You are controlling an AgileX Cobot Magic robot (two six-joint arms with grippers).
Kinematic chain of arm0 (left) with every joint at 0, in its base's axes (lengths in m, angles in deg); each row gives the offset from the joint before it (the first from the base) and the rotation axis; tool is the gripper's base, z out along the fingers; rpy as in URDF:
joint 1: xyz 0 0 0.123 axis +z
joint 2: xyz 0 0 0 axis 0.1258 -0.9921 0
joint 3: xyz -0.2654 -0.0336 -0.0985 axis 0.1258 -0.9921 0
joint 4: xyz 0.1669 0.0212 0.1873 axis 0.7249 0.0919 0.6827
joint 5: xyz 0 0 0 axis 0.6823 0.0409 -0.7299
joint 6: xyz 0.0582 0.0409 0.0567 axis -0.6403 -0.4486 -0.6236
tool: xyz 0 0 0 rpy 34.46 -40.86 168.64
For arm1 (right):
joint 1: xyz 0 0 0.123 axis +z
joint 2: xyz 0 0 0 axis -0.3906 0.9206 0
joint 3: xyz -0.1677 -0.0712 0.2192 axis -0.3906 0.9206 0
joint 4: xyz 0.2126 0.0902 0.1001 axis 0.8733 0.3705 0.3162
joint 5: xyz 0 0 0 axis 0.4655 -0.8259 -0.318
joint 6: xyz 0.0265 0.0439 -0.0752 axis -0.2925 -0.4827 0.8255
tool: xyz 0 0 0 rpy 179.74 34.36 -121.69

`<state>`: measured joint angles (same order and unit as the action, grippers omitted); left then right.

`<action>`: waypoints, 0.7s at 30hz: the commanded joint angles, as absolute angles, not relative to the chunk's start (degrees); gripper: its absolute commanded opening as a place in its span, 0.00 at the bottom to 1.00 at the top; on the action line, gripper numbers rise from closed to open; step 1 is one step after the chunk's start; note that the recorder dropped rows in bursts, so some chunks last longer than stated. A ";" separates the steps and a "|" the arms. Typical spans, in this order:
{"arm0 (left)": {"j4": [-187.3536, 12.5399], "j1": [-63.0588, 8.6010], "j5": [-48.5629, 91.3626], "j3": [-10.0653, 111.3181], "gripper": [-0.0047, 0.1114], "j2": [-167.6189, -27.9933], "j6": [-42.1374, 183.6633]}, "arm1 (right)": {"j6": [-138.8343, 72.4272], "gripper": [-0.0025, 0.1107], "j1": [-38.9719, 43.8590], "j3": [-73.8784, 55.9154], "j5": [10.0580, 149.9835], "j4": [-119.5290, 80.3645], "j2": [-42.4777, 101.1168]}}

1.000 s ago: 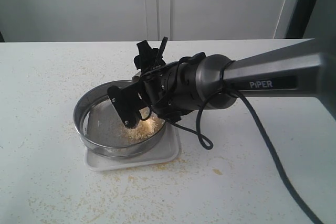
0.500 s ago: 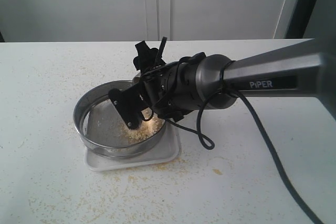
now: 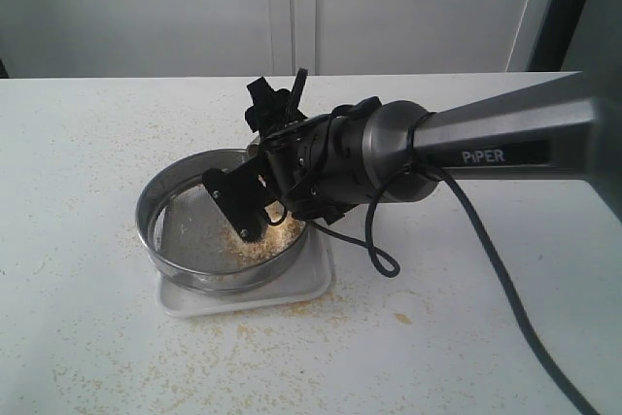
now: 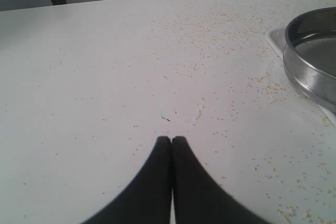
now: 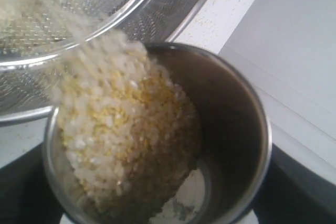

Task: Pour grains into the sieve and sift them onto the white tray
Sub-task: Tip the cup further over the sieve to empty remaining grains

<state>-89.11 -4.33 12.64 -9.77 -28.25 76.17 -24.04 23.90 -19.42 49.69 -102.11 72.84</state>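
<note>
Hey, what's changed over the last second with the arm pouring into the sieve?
The right gripper, closed on the steel cup, rolled a touch further; its lower finger slid slightly rightward over the sieve in the exterior view. Grains are spilling from the cup into the sieve. Nothing was grabbed or released. The sieve and white tray stayed put.

One sieve point(image 3: 157, 203) is in view. One white tray point(image 3: 313, 284) lies under it. One steel cup point(image 5: 236, 129) is tipped above its rim. Two grippers show: the right gripper point(image 3: 255, 157) over the sieve, and the left gripper point(image 4: 171, 141) off to one side of it. One black cable point(image 3: 379, 259) loops down beside the sieve. There is one table point(image 3: 97, 123). The grains point(image 3: 267, 240) are too many to count: one heap inside the sieve, one mass in the cup, and loose specks around the sieve.
</note>
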 commanded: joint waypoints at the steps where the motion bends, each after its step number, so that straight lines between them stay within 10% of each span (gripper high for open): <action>1: -89.49 -4.50 12.78 -10.07 0.04 -27.99 76.25 | -23.12 0.02 23.92 -20.08 49.47 -103.16 72.38; 21: -89.49 -4.50 12.78 -10.07 0.04 -27.99 76.25 | -18.53 0.02 25.28 -20.08 48.22 -105.91 73.12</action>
